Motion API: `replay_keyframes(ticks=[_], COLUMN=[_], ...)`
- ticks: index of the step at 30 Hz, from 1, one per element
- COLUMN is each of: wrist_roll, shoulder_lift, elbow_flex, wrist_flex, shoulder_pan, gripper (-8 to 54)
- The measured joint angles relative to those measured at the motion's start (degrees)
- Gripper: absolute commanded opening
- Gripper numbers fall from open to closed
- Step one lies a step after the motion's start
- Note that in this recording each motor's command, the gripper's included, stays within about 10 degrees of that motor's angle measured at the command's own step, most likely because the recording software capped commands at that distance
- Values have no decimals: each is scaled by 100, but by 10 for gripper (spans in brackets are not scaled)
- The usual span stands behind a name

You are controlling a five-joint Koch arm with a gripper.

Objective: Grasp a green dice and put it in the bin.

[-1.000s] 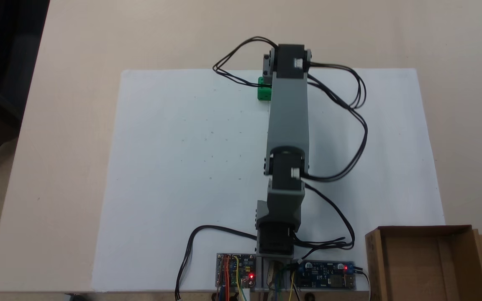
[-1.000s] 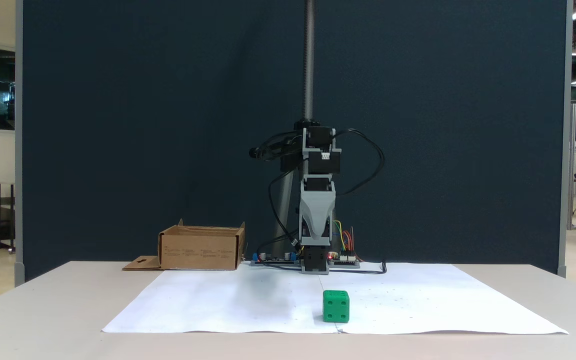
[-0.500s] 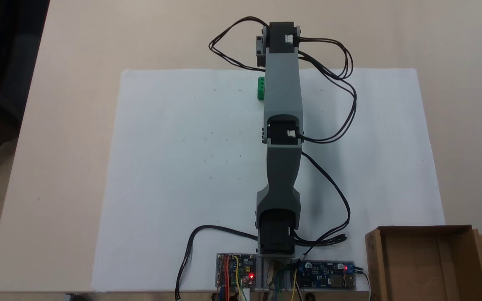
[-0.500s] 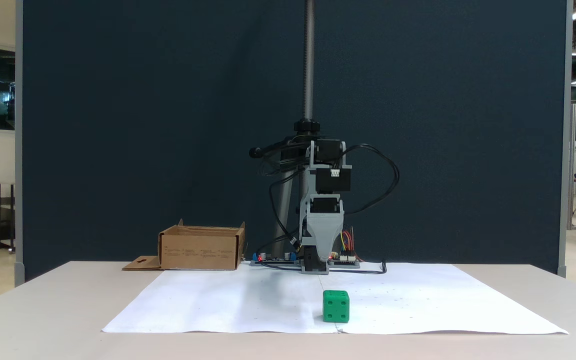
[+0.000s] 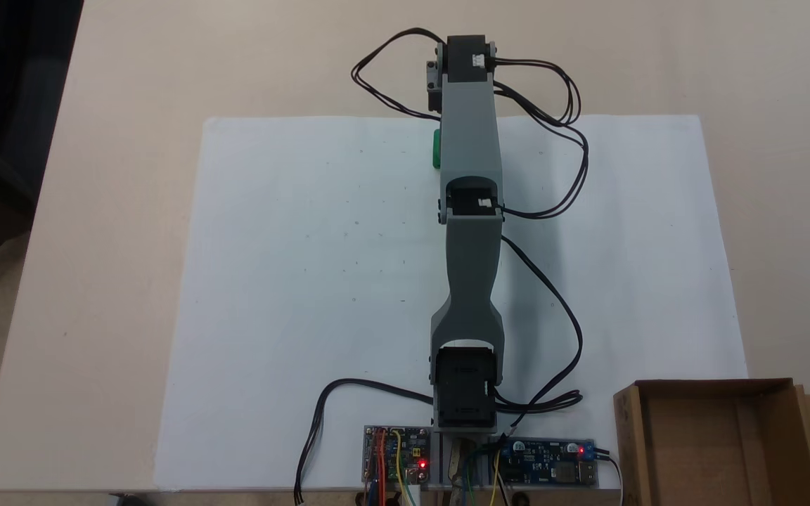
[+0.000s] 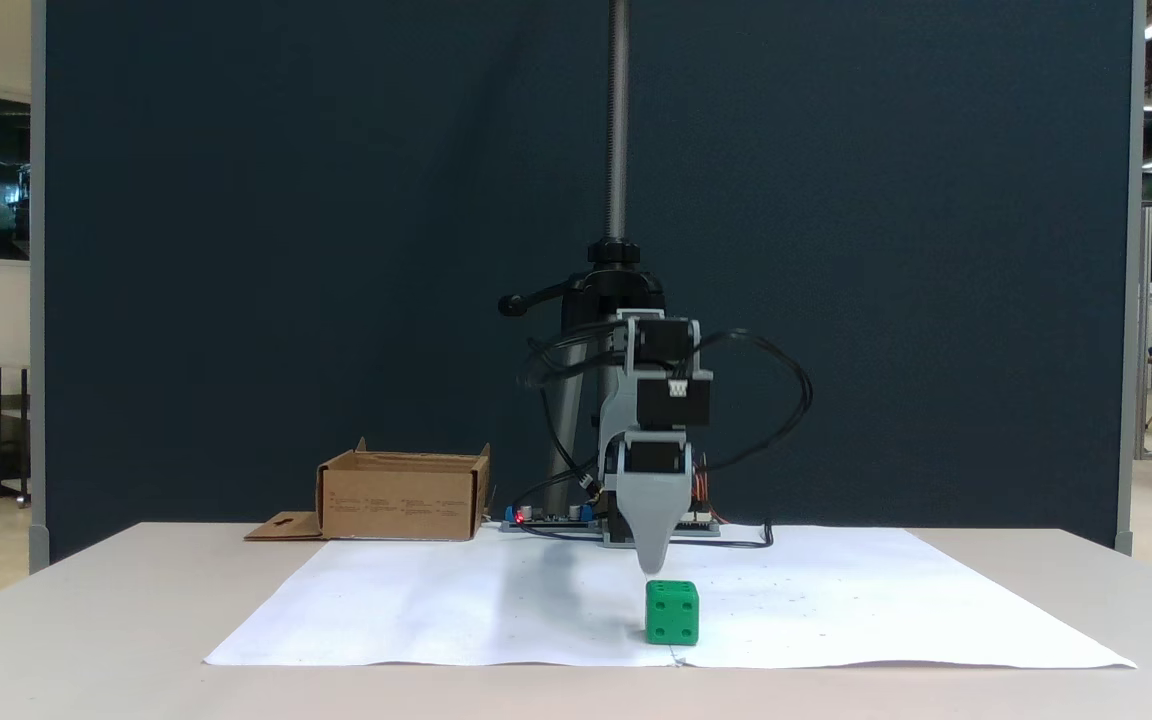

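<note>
Pointing straight down, the gripper [image 6: 654, 570] shows a single grey tip from the front, so whether its jaws are parted or closed cannot be told. Just below that tip and a little to its right in this fixed view sits the green dice [image 6: 672, 612], flat on the white paper sheet [image 6: 456, 610], one face square to the camera; being a cube, it has no long axis. From above, a thin green sliver of the dice [image 5: 436, 149] peeks out beside the arm [image 5: 470, 260]. Far from the gripper, by the arm's base, stands the bin [image 5: 721, 443], open side up. Paper lies on a pale table [image 5: 117, 140]; a dark blue partition [image 6: 336, 250] stands behind.
</note>
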Motion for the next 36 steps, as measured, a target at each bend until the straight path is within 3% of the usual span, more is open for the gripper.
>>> replay_keyframes(ticks=[31, 36], wrist_roll=[88, 88], shoulder_lift=[-800, -879], elbow_flex=[-193, -211], wrist_flex=[-141, -149], shoulder_pan=[-246, -290], gripper=[412, 362])
